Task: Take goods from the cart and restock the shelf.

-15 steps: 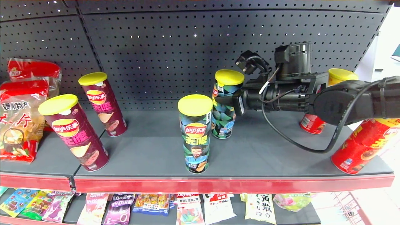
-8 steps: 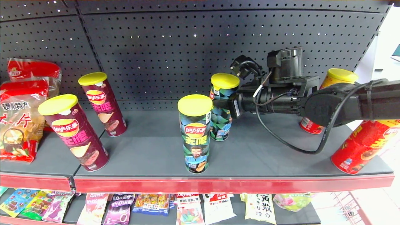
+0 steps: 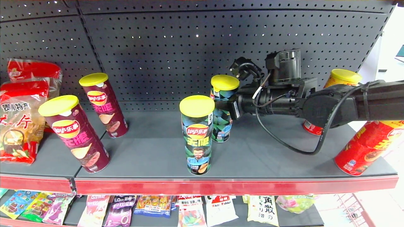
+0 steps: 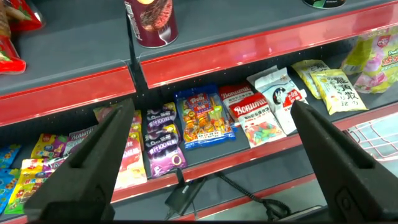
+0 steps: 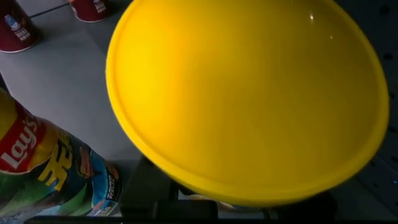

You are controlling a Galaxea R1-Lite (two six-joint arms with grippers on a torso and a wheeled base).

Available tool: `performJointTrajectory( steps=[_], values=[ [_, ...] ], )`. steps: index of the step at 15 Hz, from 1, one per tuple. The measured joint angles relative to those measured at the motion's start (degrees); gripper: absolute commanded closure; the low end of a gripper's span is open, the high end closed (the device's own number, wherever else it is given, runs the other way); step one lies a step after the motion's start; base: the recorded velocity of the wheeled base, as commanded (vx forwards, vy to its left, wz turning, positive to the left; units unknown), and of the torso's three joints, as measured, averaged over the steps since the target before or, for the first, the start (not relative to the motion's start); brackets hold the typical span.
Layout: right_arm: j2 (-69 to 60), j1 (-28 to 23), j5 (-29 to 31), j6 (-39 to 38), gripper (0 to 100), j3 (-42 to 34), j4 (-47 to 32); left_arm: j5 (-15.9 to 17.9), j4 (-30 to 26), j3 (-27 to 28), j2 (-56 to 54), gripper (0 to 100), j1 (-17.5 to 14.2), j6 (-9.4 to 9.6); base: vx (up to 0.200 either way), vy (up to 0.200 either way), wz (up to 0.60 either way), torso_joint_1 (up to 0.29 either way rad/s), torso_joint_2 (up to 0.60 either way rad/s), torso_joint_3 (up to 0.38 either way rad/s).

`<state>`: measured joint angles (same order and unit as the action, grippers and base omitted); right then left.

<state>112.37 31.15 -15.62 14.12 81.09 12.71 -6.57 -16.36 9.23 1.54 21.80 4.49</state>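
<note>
Placing green can on shelf behind matching can, clamped in right end effector, with left end effector spread apart. Probably next: letting go, backing out without nudging neighbours.

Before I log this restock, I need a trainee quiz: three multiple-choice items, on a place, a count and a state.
1. Where is the green patterned, yellow-lidded chip can in the right gripper? A) behind its matching can B) on the floor C) in a cart
2. How many maroon yellow-lidded chip cans stand on the upper shelf? A) one B) two C) four
3. The left gripper is: A) shut on a bag B) shut on a can C) open, empty
Answers: 1A, its matching can stands in front; 2B, both at the left; 3C, fingers spread, nothing between.
</note>
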Motion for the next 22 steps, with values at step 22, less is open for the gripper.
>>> performJointTrajectory(
  steps=[22],
  values=[
    [-25.1, -1.4, 7.4, -5.0, 0, -34.2, 2.3, 3.1, 0.2, -0.2, 2.1, 0, 0.2, -0.9, 0.0, 0.0, 0.0, 0.0, 0.0, 0.0]
  ],
)
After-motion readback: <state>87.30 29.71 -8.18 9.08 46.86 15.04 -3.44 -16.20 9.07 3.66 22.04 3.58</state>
